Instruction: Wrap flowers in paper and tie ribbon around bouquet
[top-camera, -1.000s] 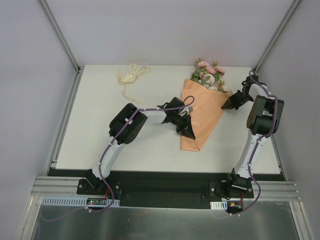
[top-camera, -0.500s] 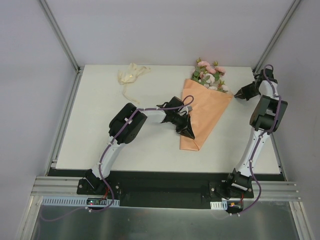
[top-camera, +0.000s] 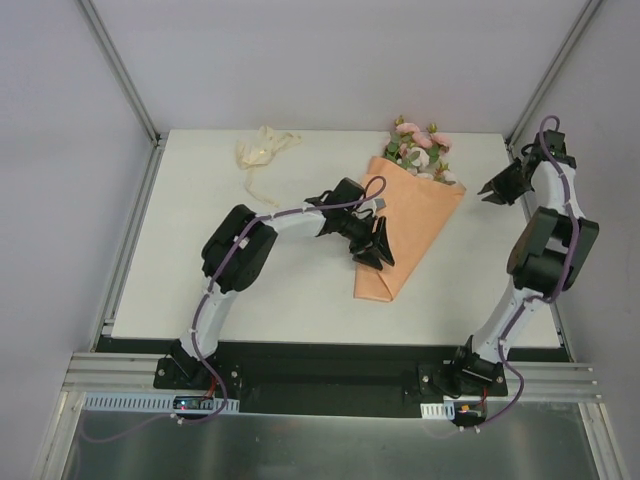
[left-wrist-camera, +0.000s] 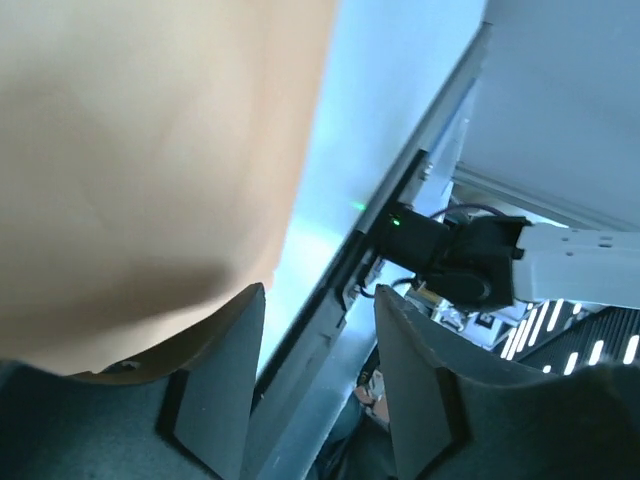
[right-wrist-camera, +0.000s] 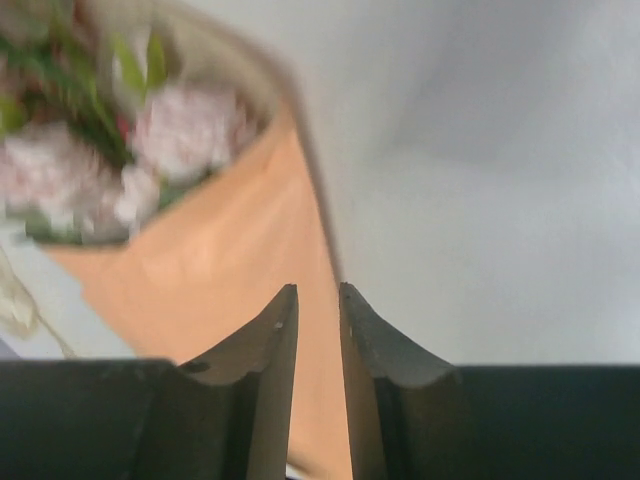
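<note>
**Top external view.**
- Table (top-camera: 300, 285): one, white.
- Bouquet (top-camera: 405, 215): one, lying on the right half of the table.
  - Paper (top-camera: 400, 250): one peach-orange cone, narrow end toward the near edge, wide mouth toward the far right.
  - Flowers (top-camera: 420, 148): one bunch of pale pink blooms with green leaves sticking out of the mouth near the far edge. The blooms are too small to count surely.
- Ribbon (top-camera: 262, 150): one cream strip, loosely bunched at the far left of the table, well apart from the bouquet.
- Arms: two.
- Left gripper (top-camera: 380, 250): one, over the left edge of the paper about halfway along the cone. Whether it touches the paper cannot be told here.
- Right gripper (top-camera: 496, 188): one, raised to the right of the cone's wide corner and clear of it.

**Left wrist view.**
- Fingers (left-wrist-camera: 215, 390): two, standing well apart on the left gripper (left-wrist-camera: 320, 295), with nothing between them.
- Paper (left-wrist-camera: 150, 150): fills the upper left, beyond the left finger.
- Table (left-wrist-camera: 370, 110): a bare strip beside the paper.
- Green light (left-wrist-camera: 395, 216): one, glowing on a black unit past the table's edge.

**Right wrist view.**
- Fingers (right-wrist-camera: 255, 390): two, on the right gripper (right-wrist-camera: 317, 292), parted by a narrow slit and gripping nothing.
- Paper (right-wrist-camera: 230, 260) and flowers (right-wrist-camera: 185, 125): beyond the tips, blurred.
- Blooms: about three pale ones can be made out.
</note>
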